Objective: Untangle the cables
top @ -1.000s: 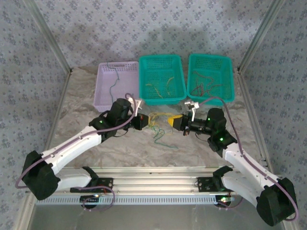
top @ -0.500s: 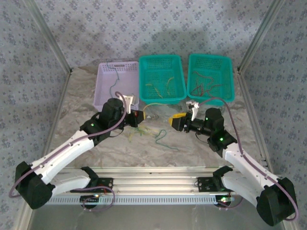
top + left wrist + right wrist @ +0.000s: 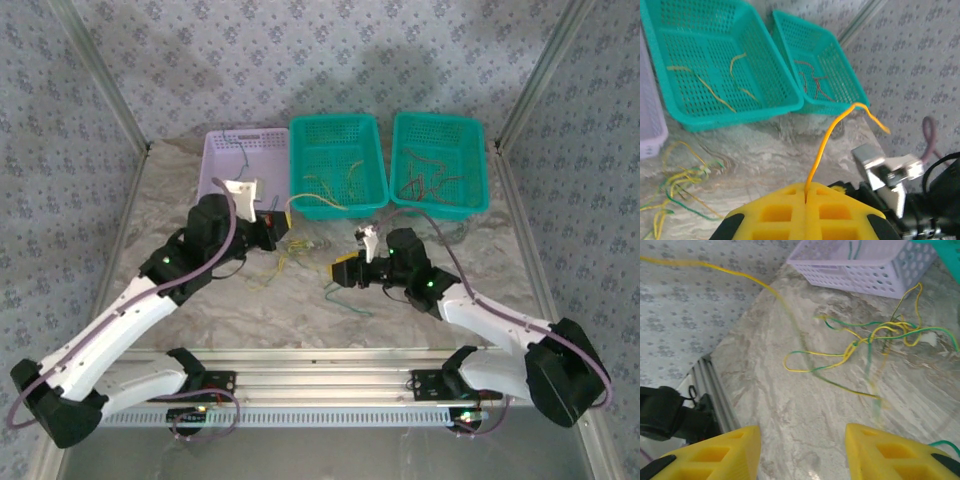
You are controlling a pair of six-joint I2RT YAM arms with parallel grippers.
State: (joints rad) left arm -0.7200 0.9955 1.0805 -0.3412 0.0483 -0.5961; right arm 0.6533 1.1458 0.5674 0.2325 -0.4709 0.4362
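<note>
- Since one second ago, the left gripper [image 3: 283, 226] has drawn back toward the lilac basket [image 3: 215, 178], and the right gripper [image 3: 342, 272] has come left and nearer to the arm bases.
- The left gripper's fingers are pressed together on a yellow cable [image 3: 826, 142]. The cable rises from between them and bends over toward the middle teal basket [image 3: 335, 124].
- The right gripper's fingers [image 3: 725, 450] stand apart with nothing between them, above bare table [image 3: 790, 410].
- The tangle [image 3: 875, 335] of yellow and green cables lies on the table just in front of the lilac basket, between the two grippers.
- A green cable [image 3: 350, 303] runs on the table beside the right gripper.
- Open marble lies between the tangle and the metal rail [image 3: 320, 380] at the near edge; the three baskets close the far side.
- Yellow cables lie in the middle teal basket, red ones in the right teal basket [image 3: 440, 119], and a green one in the lilac basket.
</note>
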